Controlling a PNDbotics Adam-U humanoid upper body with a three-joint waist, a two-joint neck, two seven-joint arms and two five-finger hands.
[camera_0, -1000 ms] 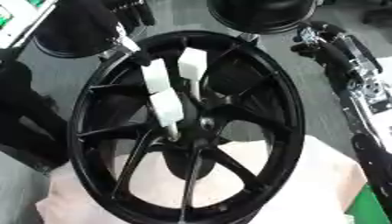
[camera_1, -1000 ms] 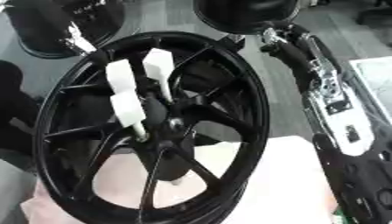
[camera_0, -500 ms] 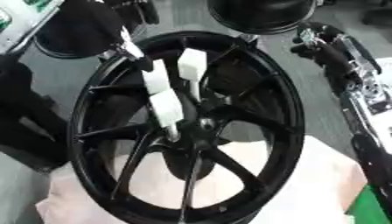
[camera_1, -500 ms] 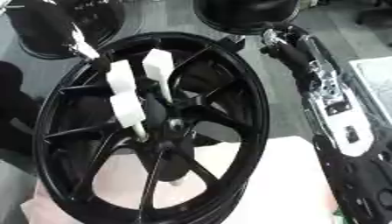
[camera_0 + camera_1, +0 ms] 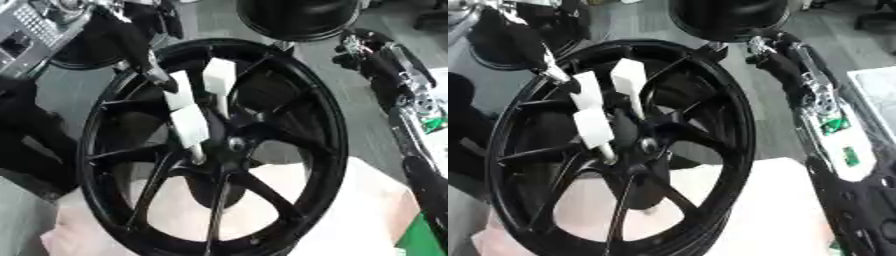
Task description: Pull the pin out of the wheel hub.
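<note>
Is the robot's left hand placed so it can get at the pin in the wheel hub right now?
Probably yes. The left hand, its black fingers reaching in over the rim, is already close to the white head of a pin, just short of the wheel hub.

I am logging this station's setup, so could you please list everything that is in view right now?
wheel: one, black, spoked, standing tilted at the centre, its lower rim on the pale sheet.
hub: one, black, at the wheel's middle.
pins: three, pale, with white block heads, sticking out beside the hub.
pale sheet: one, cream, under the wheel's lower part.
dark round objects: two, black, beyond the wheel's top rim.
grey floor: one, grey, around the wheel.
left hand: one, black, reaching in from the upper left over the wheel's rim.
right arm: one, black and silver, down the right side; its hand is visible.
</note>
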